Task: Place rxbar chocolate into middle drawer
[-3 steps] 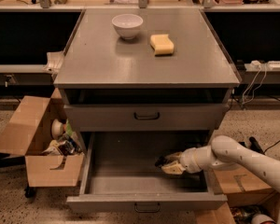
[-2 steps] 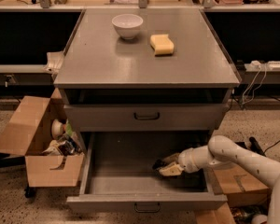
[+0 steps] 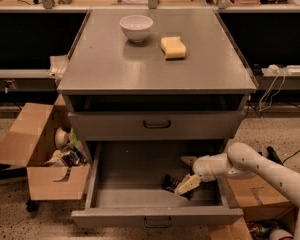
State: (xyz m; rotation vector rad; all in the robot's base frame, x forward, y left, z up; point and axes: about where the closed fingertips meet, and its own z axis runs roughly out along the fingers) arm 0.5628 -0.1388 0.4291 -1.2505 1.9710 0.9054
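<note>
The rxbar chocolate (image 3: 170, 183), a dark flat bar, lies on the floor of the open middle drawer (image 3: 130, 184), towards its right front. My gripper (image 3: 182, 174) reaches into the drawer from the right on a white arm. Its fingers are spread apart, one (image 3: 189, 160) behind the bar and the other (image 3: 188, 184) right against the bar's right end. The gripper holds nothing. The drawer is pulled far out, with its small dark handle (image 3: 157, 223) on the front panel.
The upper drawer (image 3: 157, 125) is slightly open above. A white bowl (image 3: 136, 27) and a yellow sponge (image 3: 173, 47) sit on the cabinet top. An open cardboard box (image 3: 40, 156) with clutter stands at the left. More boxes (image 3: 250, 196) are on the floor at the right.
The gripper, which was shut on the bar low in the drawer, has opened. The bar now lies on the drawer floor beside the lower finger.
</note>
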